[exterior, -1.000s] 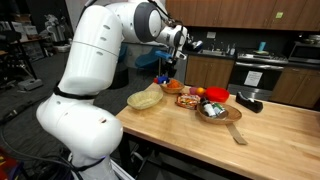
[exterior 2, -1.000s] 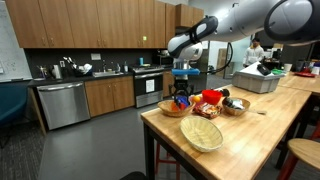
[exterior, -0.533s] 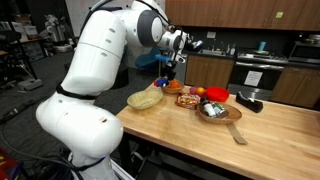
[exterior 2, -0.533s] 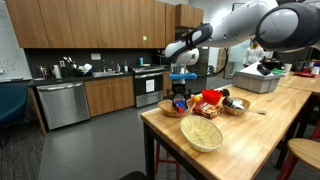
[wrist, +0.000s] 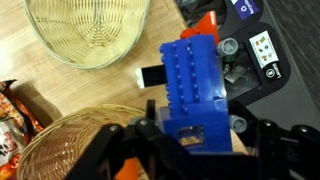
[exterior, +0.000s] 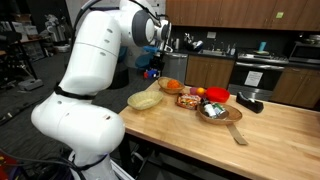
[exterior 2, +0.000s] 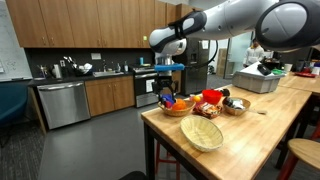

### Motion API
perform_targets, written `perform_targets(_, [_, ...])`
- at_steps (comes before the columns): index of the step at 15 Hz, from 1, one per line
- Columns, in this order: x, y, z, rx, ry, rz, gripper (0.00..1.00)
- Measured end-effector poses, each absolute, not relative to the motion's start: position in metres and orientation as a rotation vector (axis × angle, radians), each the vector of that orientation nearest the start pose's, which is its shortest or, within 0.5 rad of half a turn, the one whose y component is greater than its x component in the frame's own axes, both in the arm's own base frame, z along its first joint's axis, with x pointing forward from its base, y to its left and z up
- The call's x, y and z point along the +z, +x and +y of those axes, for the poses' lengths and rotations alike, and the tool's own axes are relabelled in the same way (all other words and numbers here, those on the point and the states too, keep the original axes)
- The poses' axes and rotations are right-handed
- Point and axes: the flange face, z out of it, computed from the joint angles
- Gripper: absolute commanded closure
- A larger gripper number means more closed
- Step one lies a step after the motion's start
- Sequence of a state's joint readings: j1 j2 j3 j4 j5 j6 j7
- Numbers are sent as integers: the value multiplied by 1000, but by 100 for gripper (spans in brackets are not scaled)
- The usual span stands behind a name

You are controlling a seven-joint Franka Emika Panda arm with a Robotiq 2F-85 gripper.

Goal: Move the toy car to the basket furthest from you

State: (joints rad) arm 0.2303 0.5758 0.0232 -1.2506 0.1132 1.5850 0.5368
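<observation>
Fingers of the gripper are pressed against the two long flanks of the toy car, held apart only by the width of its body. They pinch it near the end closest to the wrist. The car hangs in the air, clear of the wooden countertop.

In the wrist view its long axis runs from the bottom of the frame towards the top, leaning slightly left, and its free end points past the empty wicker basket. I cannot tell which end is the front. It is bright blue and blocky, with rows of round studs on the upper face and small grey wheels along its right flank.

Beneath its held end lies the rim of a second wicker basket, with a snack packet just beside that. To the car's right sits a black bin with a label.

In an exterior view the arm holds the gripper above the countertop's end, just beside the basket holding an orange fruit.
</observation>
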Motion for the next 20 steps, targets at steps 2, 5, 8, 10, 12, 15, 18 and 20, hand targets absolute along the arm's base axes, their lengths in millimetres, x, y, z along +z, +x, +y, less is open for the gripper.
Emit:
perform_targets(2, [422,670,190,407,-3067,455,53])
perform_targets(5, [433,676,185,389,-3067,489,53])
perform_targets(8, [436,687,171,373,-3061,536,53])
perform_targets(10, [433,694,162,380,-3058,563,53])
perform_targets(12, [427,701,155,395,-3056,583,53])
perform_targets(15, [422,708,148,416,-3056,608,53])
perform_targets(18, [422,712,145,437,-3058,635,53])
perform_targets(20, [424,713,145,451,-3058,654,53])
